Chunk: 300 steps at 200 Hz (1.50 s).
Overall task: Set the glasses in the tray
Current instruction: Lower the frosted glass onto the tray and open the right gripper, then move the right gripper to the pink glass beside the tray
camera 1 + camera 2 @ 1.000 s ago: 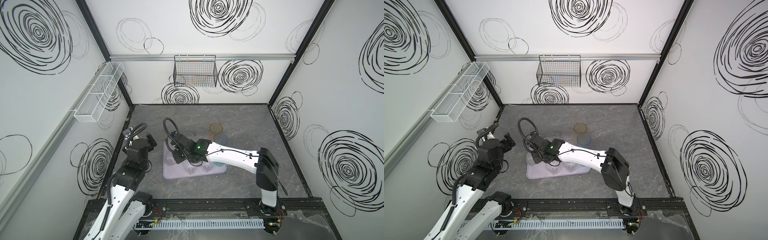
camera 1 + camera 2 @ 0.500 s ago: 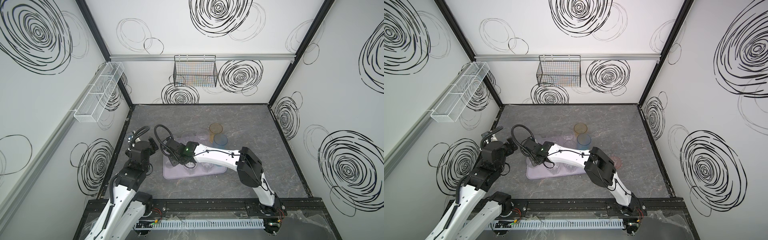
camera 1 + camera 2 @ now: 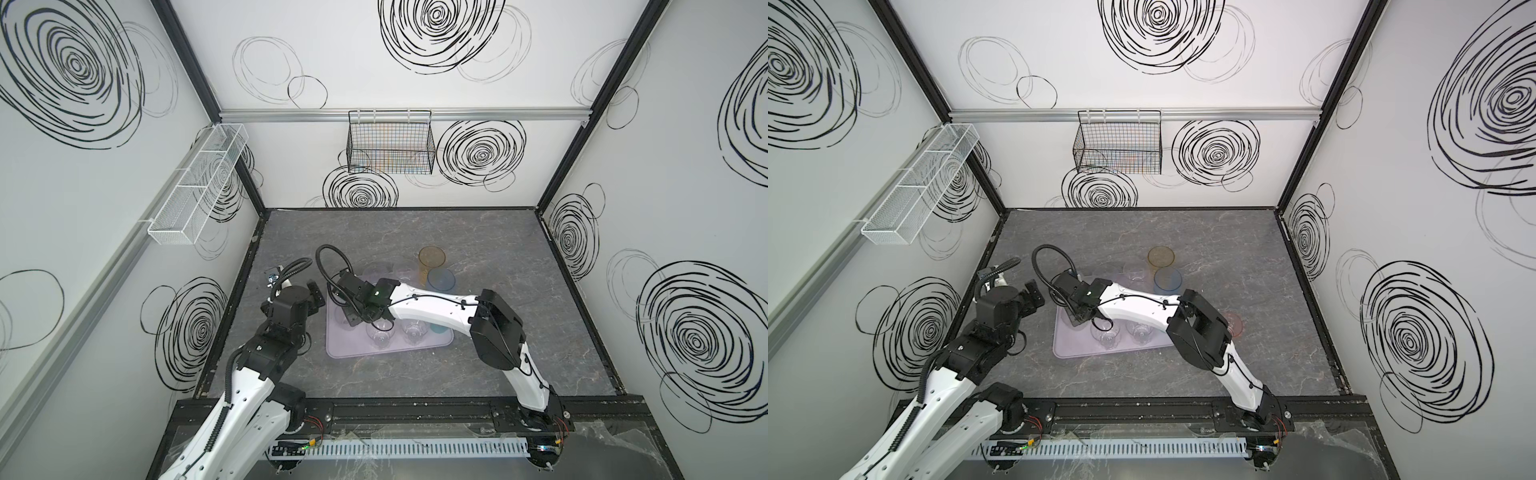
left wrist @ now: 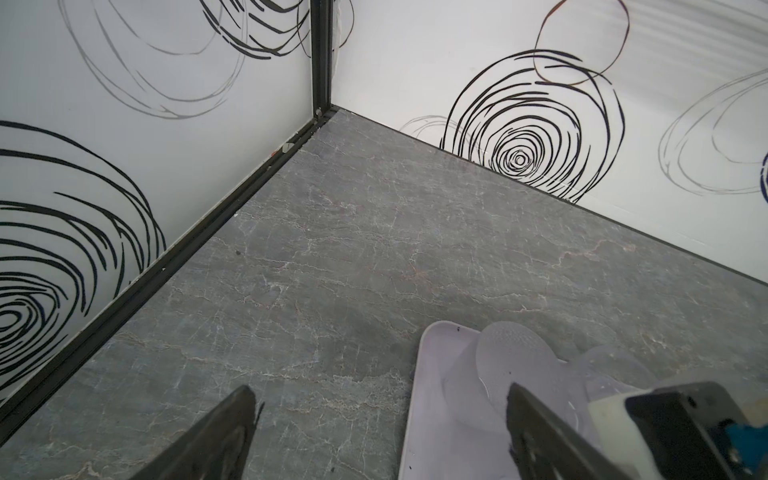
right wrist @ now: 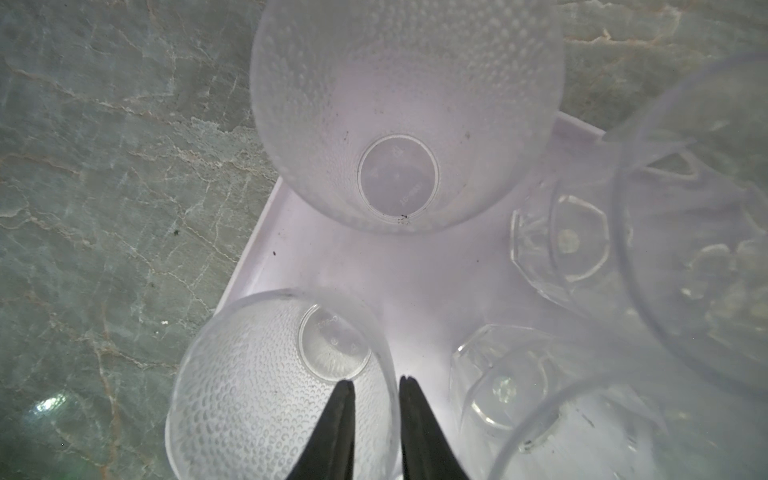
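- Right wrist view: right gripper [image 5: 376,380], black fingers a narrow gap apart, one on each side of the wall of a clear dimpled plastic tumbler [image 5: 249,395]; no squeeze on it shows.
- The tumbler stands upright in a corner of the flat pale lilac plastic tray [image 5: 374,270], along with a second dimpled tumbler [image 5: 407,83] and a clear faceted short glass [image 5: 561,241].
- Left wrist view: left gripper [image 4: 379,388], spread wide, empty, over the grey marbled table [image 4: 332,249] just beside the tray.
- In a top view: tall amber tumbler [image 3: 432,257] and blue tumbler [image 3: 441,279], one behind the other at the tray's far right corner.
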### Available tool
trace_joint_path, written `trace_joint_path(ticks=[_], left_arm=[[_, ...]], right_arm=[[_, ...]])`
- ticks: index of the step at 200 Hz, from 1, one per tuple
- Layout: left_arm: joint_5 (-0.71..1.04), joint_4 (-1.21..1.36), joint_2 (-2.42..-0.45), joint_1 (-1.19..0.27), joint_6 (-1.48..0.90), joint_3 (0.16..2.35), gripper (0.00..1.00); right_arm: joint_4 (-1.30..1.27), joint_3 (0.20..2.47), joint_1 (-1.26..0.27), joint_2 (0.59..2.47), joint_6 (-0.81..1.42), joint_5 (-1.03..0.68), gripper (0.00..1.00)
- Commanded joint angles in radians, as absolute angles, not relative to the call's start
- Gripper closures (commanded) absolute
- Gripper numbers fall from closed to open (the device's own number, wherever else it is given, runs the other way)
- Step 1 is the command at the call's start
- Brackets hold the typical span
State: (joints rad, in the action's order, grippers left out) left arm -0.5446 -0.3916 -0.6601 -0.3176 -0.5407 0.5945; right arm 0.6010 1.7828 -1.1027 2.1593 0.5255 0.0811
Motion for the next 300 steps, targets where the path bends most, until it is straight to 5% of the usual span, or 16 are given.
trace_joint_path(ticks=[1, 79, 173, 241, 300], left_arm=[[-0.609, -0.361, -0.660, -0.364, -0.557, 0.603, 0.04], [-0.630, -0.337, -0.584, -0.502, -0.621, 0.525, 0.04], [-0.745, -0.343, -0.727, -0.928, -0.832, 0.457, 0.04], [-0.627, -0.193, -0.771, -0.889, -0.794, 0.406, 0.04], [-0.583, -0.235, -0.750, -0.825, -0.806, 0.401, 0.04]], right_arm=[[0.609, 1.774, -1.109, 2.104, 0.544, 0.094, 0.75], [0.467, 1.486, -1.081, 1.756, 0.612, 0.001, 0.67], [0.626, 1.107, -0.788, 1.336, 0.618, 0.067, 0.60], [0.800, 0.882, -0.541, 1.060, 0.530, 0.073, 0.53], [0.915, 0.841, -0.521, 1.038, 0.532, 0.018, 0.52]])
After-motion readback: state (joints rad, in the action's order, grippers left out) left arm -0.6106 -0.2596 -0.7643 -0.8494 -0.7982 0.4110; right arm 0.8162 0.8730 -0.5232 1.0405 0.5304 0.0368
